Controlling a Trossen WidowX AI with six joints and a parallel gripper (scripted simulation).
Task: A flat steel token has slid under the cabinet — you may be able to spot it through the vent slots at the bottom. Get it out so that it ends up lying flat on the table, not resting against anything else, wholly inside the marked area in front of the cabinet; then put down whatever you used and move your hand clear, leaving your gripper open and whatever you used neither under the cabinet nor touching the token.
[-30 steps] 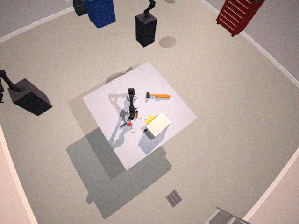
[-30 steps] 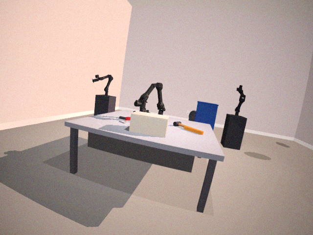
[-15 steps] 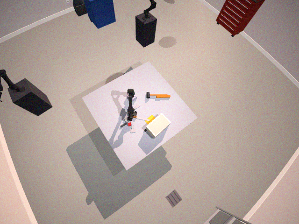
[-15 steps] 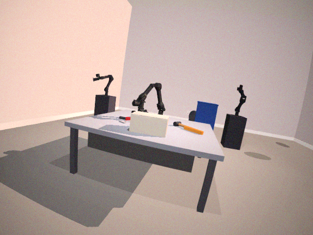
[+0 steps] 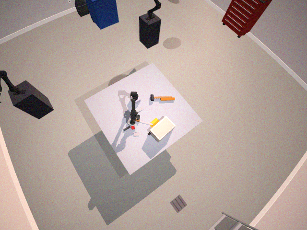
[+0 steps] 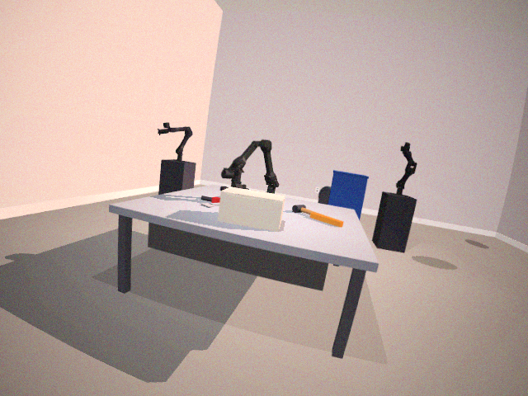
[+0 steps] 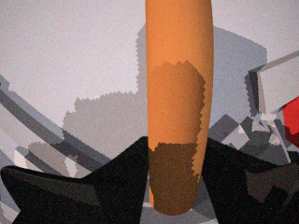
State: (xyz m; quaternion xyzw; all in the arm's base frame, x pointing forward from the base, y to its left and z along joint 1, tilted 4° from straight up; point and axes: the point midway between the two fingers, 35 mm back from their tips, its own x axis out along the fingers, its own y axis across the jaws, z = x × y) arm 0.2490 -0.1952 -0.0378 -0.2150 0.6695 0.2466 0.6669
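Observation:
The cream cabinet (image 5: pixel 162 128) (image 6: pixel 252 209) stands on the table. The yellow marked area (image 5: pixel 154 121) shows along its front in the top view, partly hidden by the cabinet. My gripper (image 5: pixel 135 120) (image 7: pixel 176 163) is shut on the orange handle (image 7: pixel 179 93) (image 5: pixel 137 120) of a thin-rod tool. The pale rod (image 5: pixel 145 122) runs from the handle to the marked area beside the cabinet; its far end is too small to make out. The cabinet hides the gripper in the exterior view. The steel token cannot be made out in any view.
An orange-handled hammer (image 5: pixel 167 98) (image 6: pixel 326 219) lies apart on the table (image 5: pixel 148 74). Near the gripper lie a red and dark object (image 5: pixel 133 127) (image 6: pixel 215 199) and a pale flat piece (image 5: pixel 135 134). A small black object (image 5: pixel 148 133) is by the cabinet's corner.

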